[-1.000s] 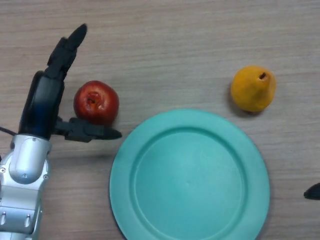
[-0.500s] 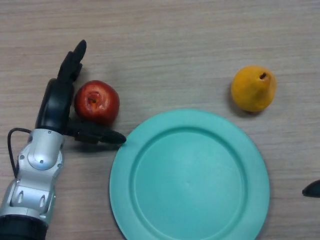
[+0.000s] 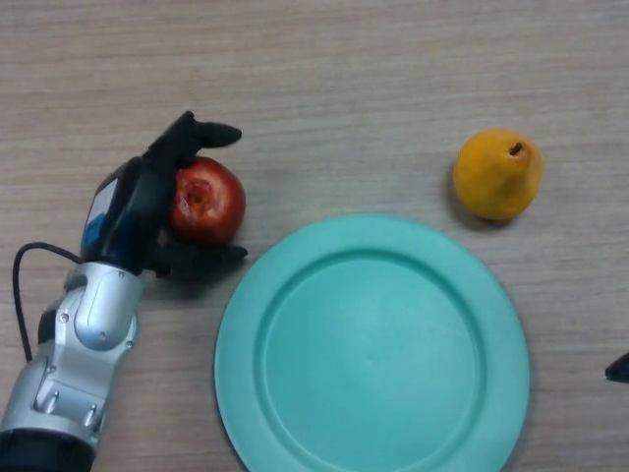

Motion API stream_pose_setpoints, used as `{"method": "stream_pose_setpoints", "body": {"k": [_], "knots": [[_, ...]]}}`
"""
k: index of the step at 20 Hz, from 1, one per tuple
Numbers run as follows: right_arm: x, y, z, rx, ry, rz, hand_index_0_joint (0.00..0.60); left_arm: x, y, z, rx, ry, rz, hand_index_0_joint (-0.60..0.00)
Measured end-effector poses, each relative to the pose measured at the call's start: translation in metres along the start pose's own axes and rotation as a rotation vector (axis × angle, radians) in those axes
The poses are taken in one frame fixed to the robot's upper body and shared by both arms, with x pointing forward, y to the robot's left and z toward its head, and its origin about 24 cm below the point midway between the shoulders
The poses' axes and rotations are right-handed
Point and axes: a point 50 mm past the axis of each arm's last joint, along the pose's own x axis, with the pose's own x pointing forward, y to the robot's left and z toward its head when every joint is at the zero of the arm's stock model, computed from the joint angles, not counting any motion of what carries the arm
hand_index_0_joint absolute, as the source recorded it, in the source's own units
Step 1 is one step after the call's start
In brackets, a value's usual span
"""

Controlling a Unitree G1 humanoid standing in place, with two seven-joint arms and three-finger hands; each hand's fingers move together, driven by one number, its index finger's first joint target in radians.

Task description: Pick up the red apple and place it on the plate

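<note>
Your left hand point(image 3: 138, 211) has its fingers curled around the red apple point(image 3: 208, 202), which sits on the table point(image 3: 344, 88) beside the plate point(image 3: 371, 346). Your right hand point(image 3: 619, 370) only shows at the edge; I cannot tell its state.

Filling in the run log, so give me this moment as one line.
phase: grasping | left hand: curled round red apple on table | plate: empty | right hand: idle at right edge | orange pear: untouched

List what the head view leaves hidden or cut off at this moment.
- Right hand: only a dark tip shows at the right edge; fingers cannot be judged.
- Red apple: its left side is covered by the left hand curled round it.
- Plate: near rim cut off by the bottom edge.
- Yellow pear: underside hidden against the table.
</note>
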Motion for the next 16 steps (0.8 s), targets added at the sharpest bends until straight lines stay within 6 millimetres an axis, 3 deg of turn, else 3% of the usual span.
{"method": "stream_pose_setpoints", "body": {"k": [4, 7, 9, 10, 13, 16], "knots": [[0.001, 0.001, -0.001, -0.016, 0.019, -0.003, 0.000, -0.008, 0.008, 0.016, -0.056, -0.016, 0.004, -0.600], [0.001, 0.006, -0.003, -0.026, 0.042, 0.024, 0.000, -0.014, 0.034, 0.052, -0.167, -0.130, 0.097, -0.600], [0.001, 0.008, -0.004, 0.001, 0.048, 0.030, 0.000, -0.024, 0.038, 0.066, -0.188, -0.155, 0.087, -0.600], [0.001, 0.008, -0.003, 0.014, 0.048, 0.031, 0.000, -0.029, 0.035, 0.069, -0.209, -0.125, 0.065, -0.600], [0.002, 0.008, -0.003, 0.019, 0.047, 0.026, 0.000, -0.045, -0.003, 0.079, -0.245, -0.089, -0.100, -0.600], [0.003, 0.009, -0.002, 0.037, 0.038, 0.029, 0.000, -0.058, -0.032, 0.088, -0.080, -0.149, -0.190, -0.600]]}}
